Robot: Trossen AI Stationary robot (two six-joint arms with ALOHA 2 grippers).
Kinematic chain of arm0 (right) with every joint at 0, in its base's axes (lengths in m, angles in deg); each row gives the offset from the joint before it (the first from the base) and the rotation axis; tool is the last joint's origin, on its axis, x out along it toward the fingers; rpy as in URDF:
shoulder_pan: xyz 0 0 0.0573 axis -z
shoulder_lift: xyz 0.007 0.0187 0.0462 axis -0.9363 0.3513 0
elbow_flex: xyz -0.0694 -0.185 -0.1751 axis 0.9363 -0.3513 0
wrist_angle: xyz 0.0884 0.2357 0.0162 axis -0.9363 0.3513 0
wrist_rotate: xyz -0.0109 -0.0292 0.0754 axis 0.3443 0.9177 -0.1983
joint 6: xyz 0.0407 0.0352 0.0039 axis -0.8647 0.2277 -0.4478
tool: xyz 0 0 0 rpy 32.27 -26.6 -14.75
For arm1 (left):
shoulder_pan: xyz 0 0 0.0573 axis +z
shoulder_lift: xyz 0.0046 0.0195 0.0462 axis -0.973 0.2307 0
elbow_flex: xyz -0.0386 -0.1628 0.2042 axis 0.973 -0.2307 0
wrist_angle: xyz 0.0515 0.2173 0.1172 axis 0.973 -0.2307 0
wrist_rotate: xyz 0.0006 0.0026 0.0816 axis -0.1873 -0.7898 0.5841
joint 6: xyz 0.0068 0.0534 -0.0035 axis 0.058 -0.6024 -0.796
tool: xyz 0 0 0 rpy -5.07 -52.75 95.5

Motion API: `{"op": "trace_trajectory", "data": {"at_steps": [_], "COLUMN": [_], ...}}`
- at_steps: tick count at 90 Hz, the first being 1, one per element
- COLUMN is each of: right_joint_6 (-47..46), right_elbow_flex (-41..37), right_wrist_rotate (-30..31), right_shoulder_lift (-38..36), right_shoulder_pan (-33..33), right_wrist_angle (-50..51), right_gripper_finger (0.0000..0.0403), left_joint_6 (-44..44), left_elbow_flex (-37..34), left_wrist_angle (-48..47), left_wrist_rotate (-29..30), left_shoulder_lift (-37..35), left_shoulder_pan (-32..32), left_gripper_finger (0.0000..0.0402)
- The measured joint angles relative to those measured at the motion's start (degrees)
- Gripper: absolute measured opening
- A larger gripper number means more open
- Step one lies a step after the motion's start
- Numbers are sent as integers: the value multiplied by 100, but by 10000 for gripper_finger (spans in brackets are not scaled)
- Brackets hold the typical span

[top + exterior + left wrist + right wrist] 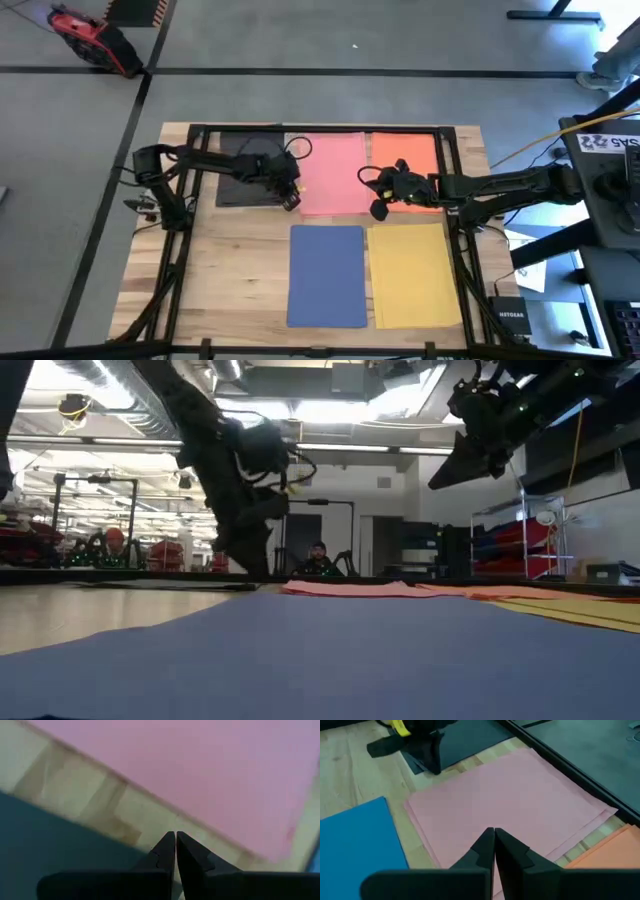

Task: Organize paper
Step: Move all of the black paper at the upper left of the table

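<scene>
Left gripper: fingers pressed together with nothing between them, seen in the left wrist view; it is down at the near right corner of the black sheet, at the strip of bare wood between black and pink.
Right gripper: fingers closed tip to tip, empty, raised above the table over the edge where the pink and orange sheets meet.
Black sheet: flat at the far left of the table, partly under the left arm.
Pink sheets: a small stack, edges slightly fanned in the right wrist view, lying just beside the black sheet, far middle of the table.
Orange sheet: far right, next to the pink stack, partly hidden by the right arm.
Blue sheet: near middle, close to the pink stack.
Yellow sheet: near right, just beside the blue one with a thin gap.
Table: light wood, with a dark frame around the far edge and sides.
</scene>
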Motion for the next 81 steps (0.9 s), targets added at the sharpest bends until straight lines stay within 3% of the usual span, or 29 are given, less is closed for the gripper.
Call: {"op": "trace_trajectory", "data": {"at_steps": [24, 81], "right_joint_6": [-15, 5], "right_elbow_flex": [0, 0], "right_wrist_rotate": [1, 4], "right_shoulder_lift": [0, 1], "right_shoulder_pan": [-1, -1], "right_wrist_angle": [-2, 6], "right_gripper_finger": [0, 0], "left_joint_6": [21, 282], "left_elbow_flex": [24, 4], "left_wrist_angle": [-641, -1105], "left_wrist_rotate": [7, 45], "left_shoulder_lift": [-7, -408], "left_shoulder_pan": [-49, -207], "left_gripper_finger": [0, 0]}}
